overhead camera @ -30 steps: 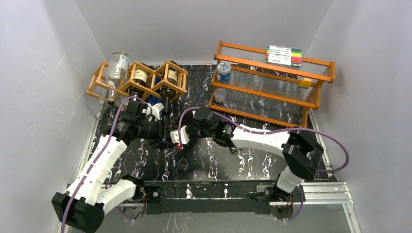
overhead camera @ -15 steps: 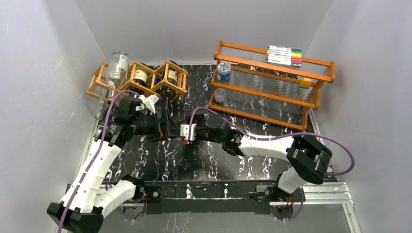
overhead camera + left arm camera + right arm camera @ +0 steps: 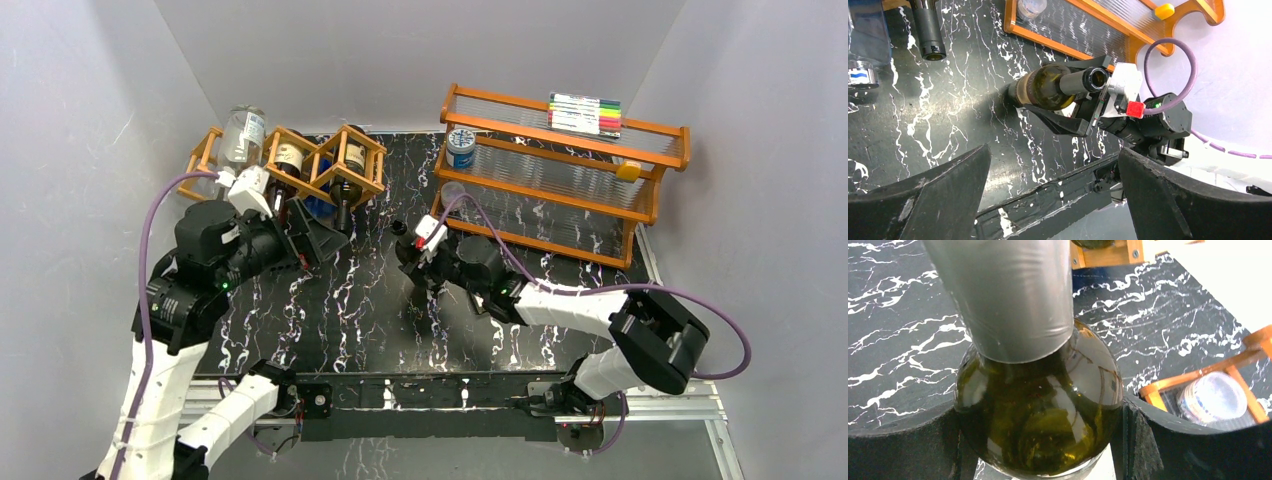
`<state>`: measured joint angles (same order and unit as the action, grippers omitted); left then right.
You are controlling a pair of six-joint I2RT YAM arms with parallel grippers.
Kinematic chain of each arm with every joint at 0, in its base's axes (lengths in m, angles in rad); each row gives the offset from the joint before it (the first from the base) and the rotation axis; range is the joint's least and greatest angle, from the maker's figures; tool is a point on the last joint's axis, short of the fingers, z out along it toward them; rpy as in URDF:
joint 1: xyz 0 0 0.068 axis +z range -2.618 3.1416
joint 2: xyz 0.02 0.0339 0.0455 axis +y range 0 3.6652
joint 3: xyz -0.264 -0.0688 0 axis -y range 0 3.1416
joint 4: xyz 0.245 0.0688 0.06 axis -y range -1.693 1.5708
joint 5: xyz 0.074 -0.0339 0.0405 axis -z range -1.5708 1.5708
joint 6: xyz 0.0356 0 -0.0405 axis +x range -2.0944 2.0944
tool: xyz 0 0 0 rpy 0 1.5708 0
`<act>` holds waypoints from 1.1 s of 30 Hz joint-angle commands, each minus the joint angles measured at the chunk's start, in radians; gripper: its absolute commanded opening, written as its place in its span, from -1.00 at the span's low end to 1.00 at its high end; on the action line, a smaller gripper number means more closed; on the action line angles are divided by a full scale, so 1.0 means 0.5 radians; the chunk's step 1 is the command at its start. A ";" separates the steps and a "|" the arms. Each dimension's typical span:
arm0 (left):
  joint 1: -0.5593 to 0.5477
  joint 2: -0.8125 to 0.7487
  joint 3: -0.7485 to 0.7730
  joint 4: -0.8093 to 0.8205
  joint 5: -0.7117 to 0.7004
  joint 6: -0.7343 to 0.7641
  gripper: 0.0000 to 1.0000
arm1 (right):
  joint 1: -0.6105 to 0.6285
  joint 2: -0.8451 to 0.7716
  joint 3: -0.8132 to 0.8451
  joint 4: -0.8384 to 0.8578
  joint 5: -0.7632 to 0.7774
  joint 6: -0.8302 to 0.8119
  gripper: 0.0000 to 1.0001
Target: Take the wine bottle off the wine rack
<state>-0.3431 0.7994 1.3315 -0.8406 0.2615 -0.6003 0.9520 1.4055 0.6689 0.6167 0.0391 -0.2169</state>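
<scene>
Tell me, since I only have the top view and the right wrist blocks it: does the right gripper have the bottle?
Observer: Yes. In the right wrist view the bottle sits clamped between the fingers of the right gripper, which press on both sides of its green body.
Operator: Is the left gripper touching it?
Observer: No. The left wrist view shows the left gripper wide open and empty, with the bottle well clear of it.
Operator: Is it corked?
Observer: No. Its mouth shows open and dark in the left wrist view.
</scene>
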 commanded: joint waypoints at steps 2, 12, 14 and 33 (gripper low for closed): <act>-0.003 0.027 -0.033 0.026 0.013 -0.026 0.96 | -0.089 -0.148 -0.024 0.397 0.251 0.309 -0.59; -0.001 -0.066 -0.119 0.017 0.011 -0.072 0.96 | -0.223 -0.427 -0.374 0.523 0.540 0.303 -0.58; -0.003 -0.072 -0.127 0.014 0.011 -0.074 0.96 | -0.278 -0.547 -0.435 0.455 0.589 0.300 -0.58; -0.003 -0.037 -0.224 0.086 0.060 -0.081 0.96 | -0.645 -0.618 -0.443 0.423 0.392 0.463 -0.59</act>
<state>-0.3431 0.7837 1.2198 -0.8146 0.2718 -0.6403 0.6346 1.0561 0.3653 0.6220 0.2710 -0.0315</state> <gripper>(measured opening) 0.981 0.874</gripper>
